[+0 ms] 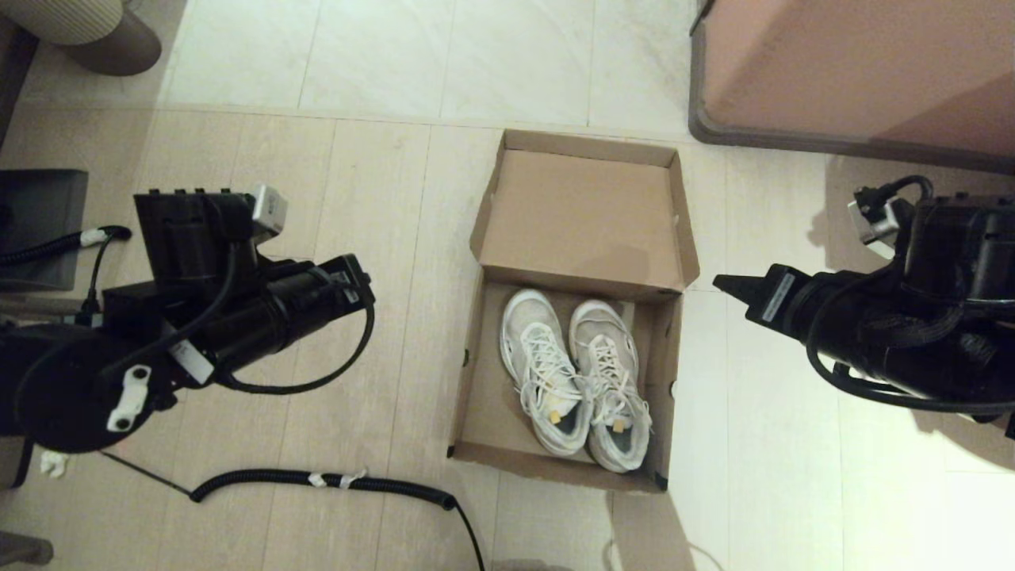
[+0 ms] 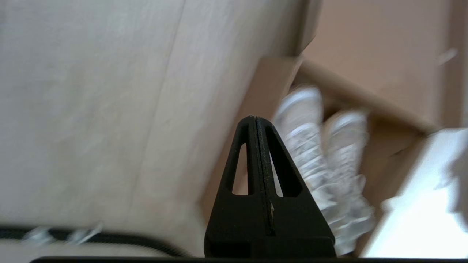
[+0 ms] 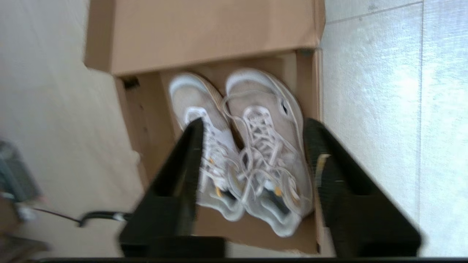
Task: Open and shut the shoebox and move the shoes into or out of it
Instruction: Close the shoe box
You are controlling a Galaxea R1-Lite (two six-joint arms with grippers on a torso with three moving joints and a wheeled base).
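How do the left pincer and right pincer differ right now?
The left pincer is shut, fingers pressed together; the right pincer is open, its fingers framing the shoes in its wrist view. The left hangs on the shoebox's left, the right on its right. Both are empty and touch nothing.

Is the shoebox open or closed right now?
Open. The shoebox has its lid flipped back flat on the floor, and both shoes show inside, side by side.
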